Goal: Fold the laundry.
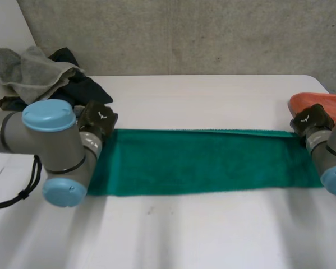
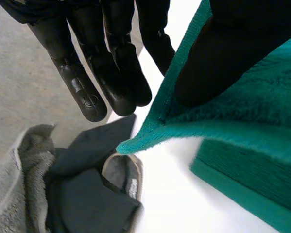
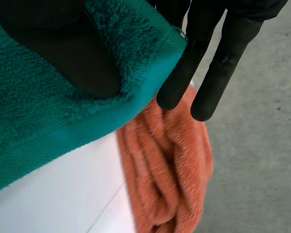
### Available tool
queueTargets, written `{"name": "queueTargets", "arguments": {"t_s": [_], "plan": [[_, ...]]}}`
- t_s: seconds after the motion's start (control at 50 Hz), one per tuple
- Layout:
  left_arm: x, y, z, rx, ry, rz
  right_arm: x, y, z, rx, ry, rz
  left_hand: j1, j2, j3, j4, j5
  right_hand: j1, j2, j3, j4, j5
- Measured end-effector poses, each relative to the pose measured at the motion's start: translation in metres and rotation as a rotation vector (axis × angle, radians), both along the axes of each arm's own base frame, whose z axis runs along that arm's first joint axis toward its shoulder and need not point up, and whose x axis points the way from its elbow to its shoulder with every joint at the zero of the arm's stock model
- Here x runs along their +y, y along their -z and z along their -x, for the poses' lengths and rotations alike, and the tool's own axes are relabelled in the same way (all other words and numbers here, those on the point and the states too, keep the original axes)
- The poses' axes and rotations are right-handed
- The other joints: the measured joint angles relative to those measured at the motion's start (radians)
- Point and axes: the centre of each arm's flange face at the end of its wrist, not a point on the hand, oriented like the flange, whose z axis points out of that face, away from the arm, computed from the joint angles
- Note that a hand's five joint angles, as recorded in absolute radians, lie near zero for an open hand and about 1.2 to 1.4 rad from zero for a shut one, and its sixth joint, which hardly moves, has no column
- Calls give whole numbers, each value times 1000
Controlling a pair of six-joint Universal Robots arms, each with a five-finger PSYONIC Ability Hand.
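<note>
Laundry at work is one green towel (image 1: 201,162), spread as a long band on the white table (image 1: 212,235) between the two hands. It looks doubled lengthwise: a second layer's edge runs along its far side, and the pile is thick and even.

The left hand (image 1: 97,120) has one far corner of the green towel. In the left wrist view the thumb presses down on the cloth while the straight fingers (image 2: 87,82) lie on the other side of the hem, so the corner is pinched and stands a little off the table. Just past those fingertips lies a heap of dark clothes (image 2: 92,194), with a grey towel (image 2: 14,184) beside it.

The right hand (image 1: 312,119) has the opposite far corner. Its thumb bears on the cloth against the straight fingers (image 3: 218,63) behind the edge, again a pinch. An orange towel (image 3: 169,165) lies bunched just beyond its fingertips.
</note>
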Motion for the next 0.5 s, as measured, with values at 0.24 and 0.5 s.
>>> {"name": "queueTargets", "arguments": {"t_s": [0.24, 0.5], "plan": [[-2, -13, 32, 33, 53, 72, -5, -9, -14, -62, 40, 69, -952, -996, -988, -999, -957, -889, -958, -976, -982, -953], [44, -24, 23, 28, 96, 27, 52, -52, 16, -333, 6, -21, -952, -996, -988, -999, -957, -889, -958, -976, -982, -953]]}}
